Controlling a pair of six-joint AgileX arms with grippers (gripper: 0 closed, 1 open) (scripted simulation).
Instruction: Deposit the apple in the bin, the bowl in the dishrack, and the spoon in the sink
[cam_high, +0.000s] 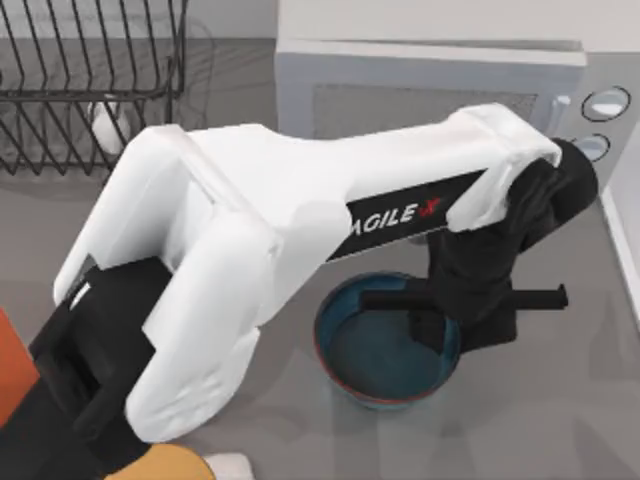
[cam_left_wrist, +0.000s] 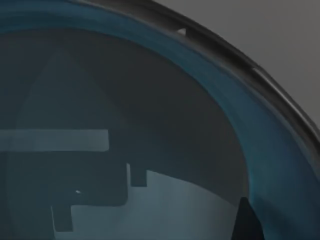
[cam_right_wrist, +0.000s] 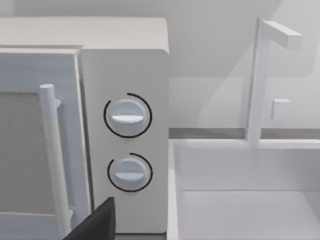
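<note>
Bowl (cam_high: 385, 350) not yet in dishrack (cam_high: 90, 85), on table under left gripper (cam_high: 440, 325) reaching inside, jaw opening impossible to tell; apple, spoon unaccounted.

Counts for you: one wide round teal-blue bowl with a reddish-brown edge (cam_high: 352, 352) on the grey table (cam_high: 560, 400). One black thin-wire dishrack (cam_high: 80, 90), top left. One white box microwave (cam_right_wrist: 125, 60) carrying two round white dials: upper (cam_right_wrist: 127, 115), lower (cam_right_wrist: 130, 172), plus one vertical bar handle (cam_right_wrist: 52, 155). One white sink basin (cam_right_wrist: 245, 190) with one white angular faucet (cam_right_wrist: 260, 75). One white AgileX arm (cam_high: 300, 230) spans the top view.
</note>
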